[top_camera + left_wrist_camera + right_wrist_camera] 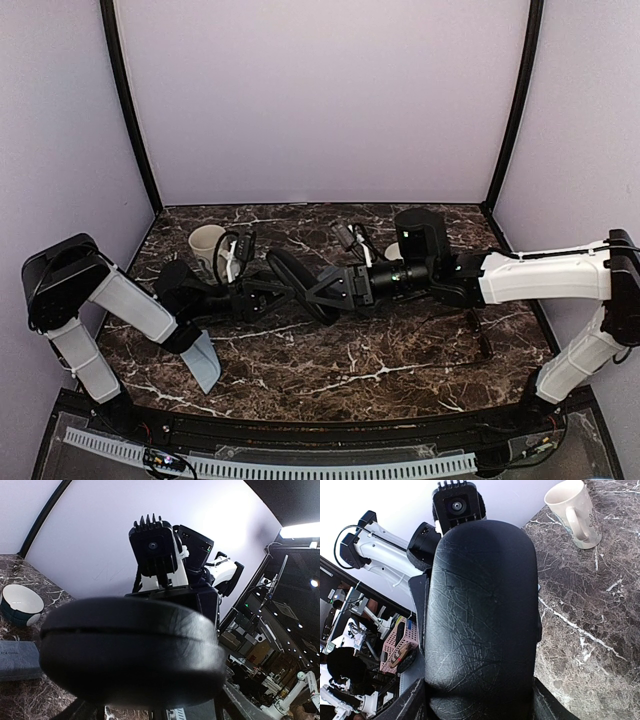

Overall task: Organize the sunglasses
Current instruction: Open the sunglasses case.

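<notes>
The left gripper and the right gripper meet over the middle of the surface, each closed on the black case, which fills both wrist views. A white mug stands just behind; a blue-grey case lies near the left arm. A thin dark shape, seemingly sunglasses, lies under the right arm
</notes>
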